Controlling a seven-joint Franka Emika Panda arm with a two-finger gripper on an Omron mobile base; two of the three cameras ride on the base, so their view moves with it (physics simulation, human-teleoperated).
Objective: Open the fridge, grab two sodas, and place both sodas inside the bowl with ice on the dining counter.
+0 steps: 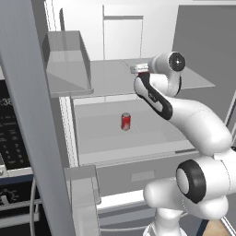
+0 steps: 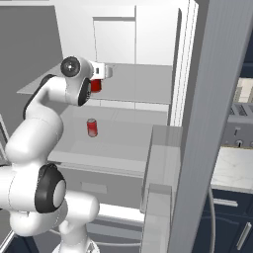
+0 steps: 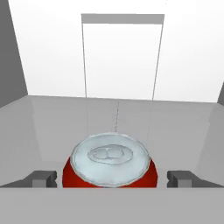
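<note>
**Desk:** How does the pincer stand?

**Me:** My pincer (image 3: 112, 178) is spread as wide as it goes, one dark tip on each side of a soda can (image 3: 110, 164). In the hand view I see a gap between each tip and the can's red wall, so nothing is gripped. Whether a tip brushes the can lower down I cannot tell; the can's foot is cut off there.

**Desk:** Where is that can?

**Me:** Directly ahead of the pincer, between the tips, on the upper shelf (image 2: 138, 84) of the open fridge (image 1: 138, 27). The hand view gives me its silver top and pull tab, with the white back wall beyond.

**Desk:** And the base cameras?

**Me:** From the right base view I see a sliver of red (image 2: 96, 85) just past the wrist; the tips themselves are hidden behind the hand. From the left base view the arm covers most of that can. Both base views show what the hand view does not: a second soda can (image 1: 126, 121) standing upright on the lower shelf (image 1: 152, 133), below the pincer and well apart from it.
</note>
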